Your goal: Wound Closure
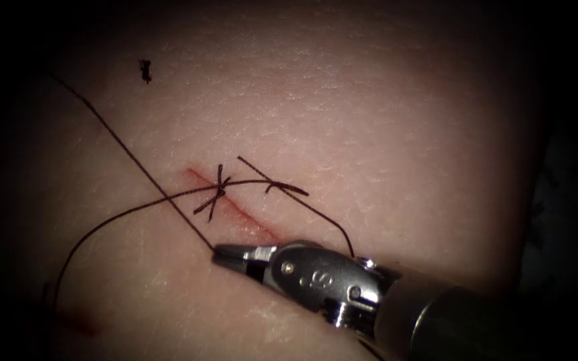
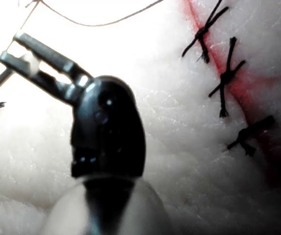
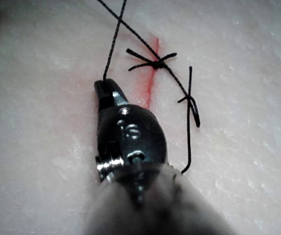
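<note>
Dark braided thread clamped in right silver end effector beside red cut; left black end effector parted, holding nothing.

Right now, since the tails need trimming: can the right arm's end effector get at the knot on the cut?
Likely yes for reach: the knot sits close by the right end effector, bare tissue between. But it is shut on the thread beside the cut, so its jaws aren't free.

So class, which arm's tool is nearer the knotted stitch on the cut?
Right. The right tool grips thread just below the knotted stitch; the left tool works farther off.
</note>
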Controlling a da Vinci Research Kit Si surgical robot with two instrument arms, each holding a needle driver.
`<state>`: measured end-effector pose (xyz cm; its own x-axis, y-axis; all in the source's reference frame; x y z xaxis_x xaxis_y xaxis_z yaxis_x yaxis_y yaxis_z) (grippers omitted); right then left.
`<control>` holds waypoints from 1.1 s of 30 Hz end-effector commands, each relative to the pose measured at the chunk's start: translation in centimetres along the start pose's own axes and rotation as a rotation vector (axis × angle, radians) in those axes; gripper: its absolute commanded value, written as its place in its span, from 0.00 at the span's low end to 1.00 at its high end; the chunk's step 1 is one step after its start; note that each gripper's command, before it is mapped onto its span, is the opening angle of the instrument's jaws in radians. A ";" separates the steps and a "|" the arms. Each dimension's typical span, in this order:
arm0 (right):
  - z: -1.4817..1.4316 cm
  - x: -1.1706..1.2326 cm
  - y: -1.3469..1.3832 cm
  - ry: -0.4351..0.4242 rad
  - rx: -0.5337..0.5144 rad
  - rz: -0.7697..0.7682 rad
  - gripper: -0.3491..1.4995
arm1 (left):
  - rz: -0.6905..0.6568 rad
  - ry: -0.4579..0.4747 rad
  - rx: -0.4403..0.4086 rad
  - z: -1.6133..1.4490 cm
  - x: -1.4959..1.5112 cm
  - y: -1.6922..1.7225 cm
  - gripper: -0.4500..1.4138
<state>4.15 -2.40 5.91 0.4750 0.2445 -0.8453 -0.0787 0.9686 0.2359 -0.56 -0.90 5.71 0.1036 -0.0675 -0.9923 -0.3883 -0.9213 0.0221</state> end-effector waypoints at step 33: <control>-0.66 0.95 -0.54 0.210 0.052 -0.113 0.93 | -0.107 -0.085 -0.090 0.16 -0.42 0.43 0.00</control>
<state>4.02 -2.64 4.58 0.2842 0.1437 -0.9479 0.0126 0.9881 0.1536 -0.85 -1.14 6.03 0.0577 0.0598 -0.9965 -0.2938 -0.9530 -0.0742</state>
